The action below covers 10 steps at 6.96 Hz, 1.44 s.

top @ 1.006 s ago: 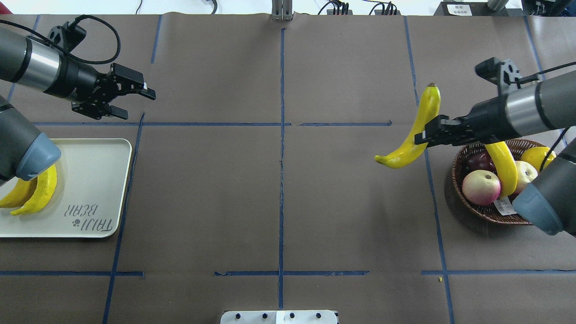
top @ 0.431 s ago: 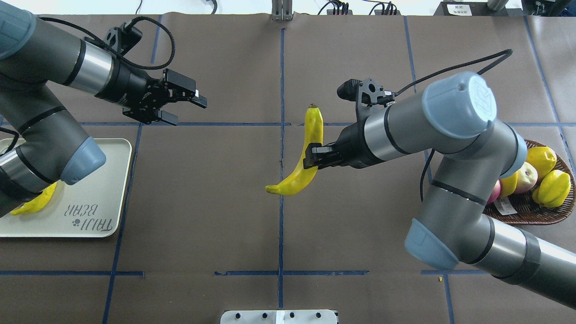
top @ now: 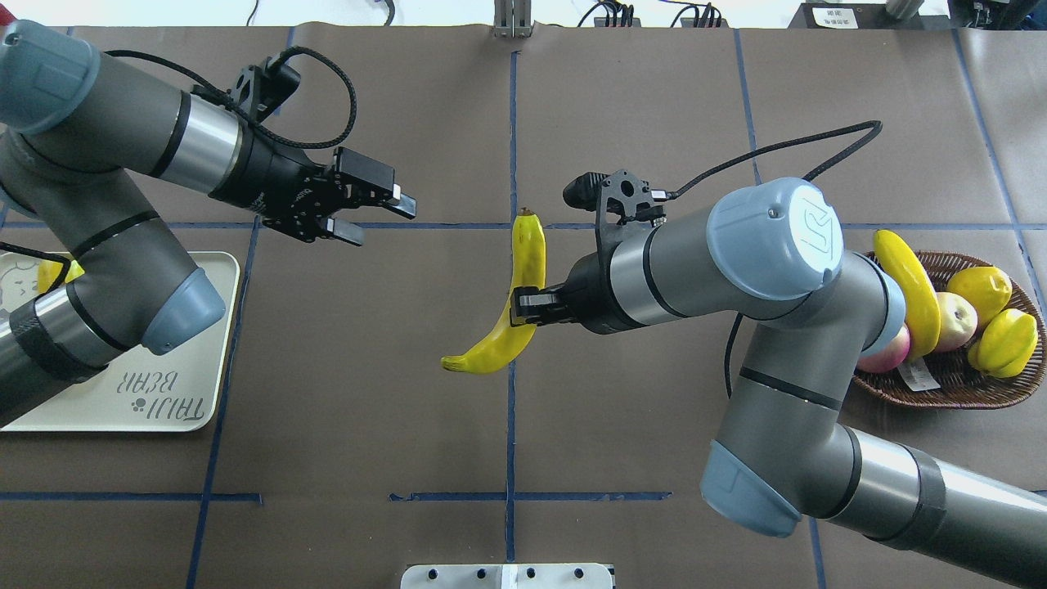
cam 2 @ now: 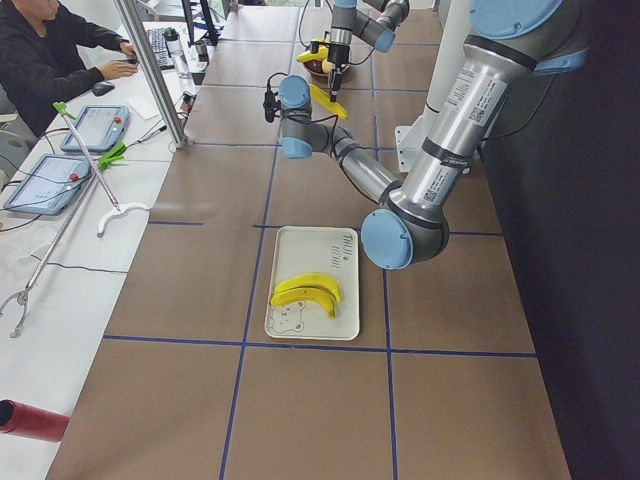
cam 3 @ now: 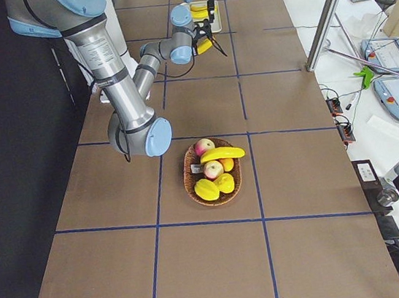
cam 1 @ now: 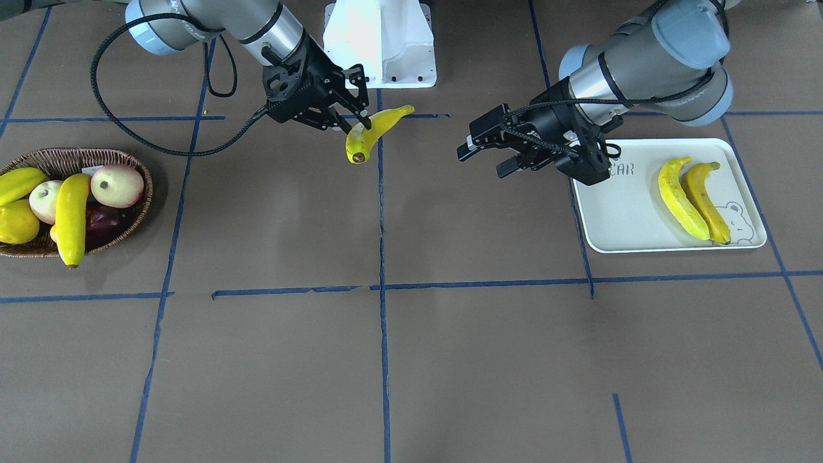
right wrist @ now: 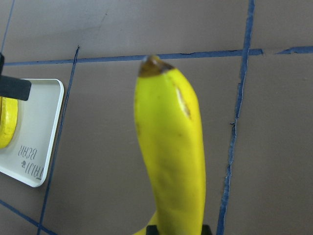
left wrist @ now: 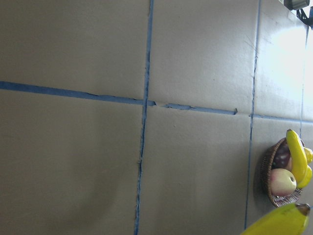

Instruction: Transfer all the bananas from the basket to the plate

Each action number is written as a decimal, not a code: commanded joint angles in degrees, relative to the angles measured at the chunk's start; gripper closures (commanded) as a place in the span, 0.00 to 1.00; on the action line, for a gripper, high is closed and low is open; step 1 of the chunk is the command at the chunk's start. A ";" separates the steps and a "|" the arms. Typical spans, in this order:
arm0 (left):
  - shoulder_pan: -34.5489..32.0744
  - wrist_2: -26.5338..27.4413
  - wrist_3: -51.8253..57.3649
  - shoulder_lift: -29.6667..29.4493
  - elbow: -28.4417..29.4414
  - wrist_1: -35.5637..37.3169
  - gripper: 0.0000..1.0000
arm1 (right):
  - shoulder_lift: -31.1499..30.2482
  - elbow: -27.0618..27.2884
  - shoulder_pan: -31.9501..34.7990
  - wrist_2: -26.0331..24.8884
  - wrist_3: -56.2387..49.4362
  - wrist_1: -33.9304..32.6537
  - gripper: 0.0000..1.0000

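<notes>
At the left end of the tabletop (top: 368, 409), the plate (cam 1: 624, 215) is seen with two bananas (cam 1: 678, 196) laid side by side. At the right end, the basket (cam 1: 71, 152) is crossed by one banana (cam 1: 72, 209). Over the middle, a fourth banana (top: 528, 254) is clamped in the right gripper (top: 522, 309). The left gripper (top: 380, 222) is held spread wide and empty.

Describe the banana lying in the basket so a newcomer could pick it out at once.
Find the shallow oval basket of brown woven wicker on the robot's right side of the table. Lying across its fruit is one long, curved, bright yellow banana, its tip poking over the rim. Its neighbours are round or stubby: a red-and-cream apple, a yellow lemon.
</notes>
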 commanded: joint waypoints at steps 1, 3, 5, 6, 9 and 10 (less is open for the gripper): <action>3.84 4.07 -3.23 -3.68 -0.02 -1.02 0.01 | 0.45 -0.01 -0.28 -0.18 0.34 -0.12 1.00; 5.44 7.25 -5.43 -6.75 0.50 -1.02 0.01 | 0.54 -0.01 -0.28 -0.09 1.48 -0.12 1.00; 9.81 13.20 -5.44 -7.73 1.03 -1.02 0.01 | 0.54 0.08 -0.37 -0.09 1.93 0.05 1.00; 10.97 14.80 -5.44 -7.91 1.12 -1.02 0.01 | 0.45 0.16 -0.37 0.09 1.93 0.14 1.00; 11.25 16.04 -5.35 -9.74 3.65 -1.11 0.02 | 0.45 0.95 -0.37 0.61 1.93 0.05 1.00; 11.25 16.05 -5.35 -9.75 4.02 -1.11 0.02 | 0.36 1.04 -0.28 1.05 1.93 0.05 1.00</action>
